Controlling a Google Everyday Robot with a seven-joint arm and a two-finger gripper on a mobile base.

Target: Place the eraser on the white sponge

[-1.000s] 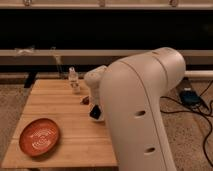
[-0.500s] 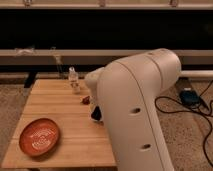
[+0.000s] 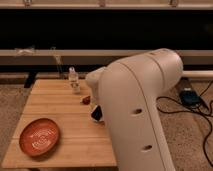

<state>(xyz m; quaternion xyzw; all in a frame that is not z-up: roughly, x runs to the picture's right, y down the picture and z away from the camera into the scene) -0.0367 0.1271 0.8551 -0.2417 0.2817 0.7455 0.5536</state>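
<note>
A small black block with a paler face, the eraser (image 3: pixel 95 113), shows at the table's right side, right against the edge of my big white arm (image 3: pixel 137 115). I cannot tell whether it is lying on the table or being held. My gripper is hidden behind the arm's body, somewhere near that block. The white sponge is out of view, likely covered by the arm.
On the wooden table (image 3: pixel 60 145) an orange-red plate (image 3: pixel 39 136) sits at the front left. A small clear bottle (image 3: pixel 74 80) stands at the back. A small reddish-brown object (image 3: pixel 86 100) lies just before it. Cables and a blue box (image 3: pixel 189 97) lie on the floor at right.
The arm's body has shifted very slightly to the left. The black block stays at about the same spot.
</note>
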